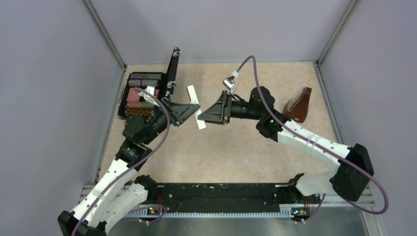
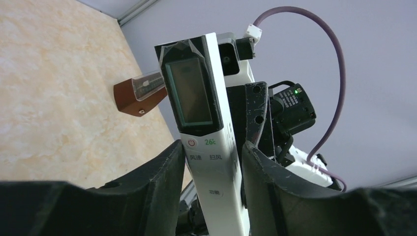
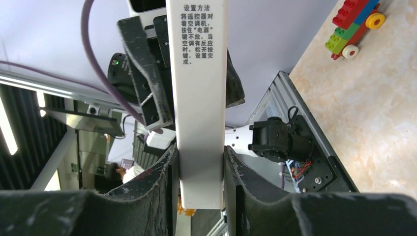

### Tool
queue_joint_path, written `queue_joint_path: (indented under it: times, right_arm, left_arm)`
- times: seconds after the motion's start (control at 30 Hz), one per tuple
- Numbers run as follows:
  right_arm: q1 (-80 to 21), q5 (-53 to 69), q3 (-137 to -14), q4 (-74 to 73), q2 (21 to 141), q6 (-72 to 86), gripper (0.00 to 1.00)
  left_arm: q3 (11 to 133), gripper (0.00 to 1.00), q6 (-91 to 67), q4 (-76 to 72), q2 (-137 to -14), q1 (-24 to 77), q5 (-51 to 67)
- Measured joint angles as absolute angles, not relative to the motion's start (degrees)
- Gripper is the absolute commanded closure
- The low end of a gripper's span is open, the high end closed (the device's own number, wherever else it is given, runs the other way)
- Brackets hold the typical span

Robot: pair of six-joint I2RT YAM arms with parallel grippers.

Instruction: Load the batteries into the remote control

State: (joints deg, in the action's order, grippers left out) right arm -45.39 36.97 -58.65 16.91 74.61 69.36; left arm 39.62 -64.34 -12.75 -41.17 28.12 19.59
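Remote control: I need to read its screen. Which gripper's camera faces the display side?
The left gripper: its camera shows the remote control with dark screen and power button; the right gripper sees the white back with printed text.

"26c", "设置方法" on remote control (image 2: 209, 147)

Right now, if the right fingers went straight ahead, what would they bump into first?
Probably the left fingers: they sit just behind the remote control that the right fingers pinch, though depth is unclear.
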Motion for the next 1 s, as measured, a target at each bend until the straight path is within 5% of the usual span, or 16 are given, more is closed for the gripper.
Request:
queue_joint_path:
  times: [0.17,0.33,0.4,0.47,0.6,0.73,1.0]
  right_arm:
    - [-45.3,37.36,-57.08,19.03,74.17,70.61,0.88]
    - [-45.19,37.36,-56.66,19.05,74.17,71.16,0.81]
    - [-45.12,37.32,-56.66,18.87,74.17,71.18,0.65]
    - [-45.08,37.17,-56.66,18.65,74.17,71.16,0.39]
    - [-45.08,36.42,-56.07,16.49,73.6,71.35,0.11]
    - [-44.49,34.87,-53.87,12.86,71.61,70.43,0.01]
    - [-42.48,28.69,-50.61,-1.15,66.54,64.45,0.01]
  left_arm:
    - [38.0,0.67,-66.76,-14.83,-41.41,28.12,19.18]
    - [37.12,1.0,-68.2,-16.4,-42.15,28.12,19.27]
    - [37.1,1.0,-68.47,-16.62,-42.39,28.12,19.27]
    - [37.1,1.0,-68.49,-16.71,-42.57,28.12,19.25]
    - [37.1,1.0,-67.22,-16.21,-42.92,28.12,19.0]
    - [37.12,1.0,-64.99,-14.0,-43.03,28.12,18.31]
    - [40.56,1.0,-54.85,3.27,-44.93,28.12,13.72]
